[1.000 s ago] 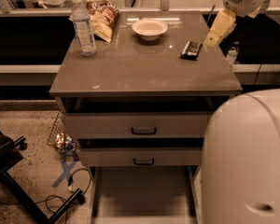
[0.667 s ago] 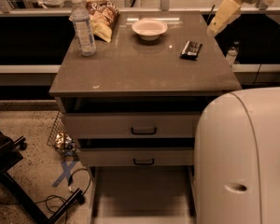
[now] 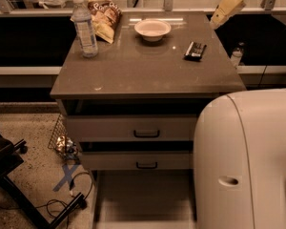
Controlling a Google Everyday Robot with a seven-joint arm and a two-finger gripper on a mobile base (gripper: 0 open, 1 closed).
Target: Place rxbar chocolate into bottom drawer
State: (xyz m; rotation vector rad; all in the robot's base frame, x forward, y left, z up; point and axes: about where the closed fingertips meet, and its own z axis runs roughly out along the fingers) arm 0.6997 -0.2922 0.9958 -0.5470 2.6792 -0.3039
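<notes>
The rxbar chocolate (image 3: 195,50) is a small dark bar lying flat on the cabinet top, near its right edge. My gripper (image 3: 220,14) hangs in the air at the top right, above and to the right of the bar, apart from it and holding nothing I can see. The bottom drawer (image 3: 142,194) is pulled open below the two drawers with black handles. Its pale flat floor shows. My own white arm housing (image 3: 248,161) hides the drawer's right part.
On the cabinet top stand a water bottle (image 3: 85,26), a chip bag (image 3: 105,17) and a white bowl (image 3: 152,29). A wire basket (image 3: 62,140), a floor cable (image 3: 66,199) and a black stand leg (image 3: 24,194) lie to the cabinet's left.
My gripper has risen from just right of the bar to higher above the cabinet's back right corner. The white arm housing has shifted slightly left. The bar has not moved.
</notes>
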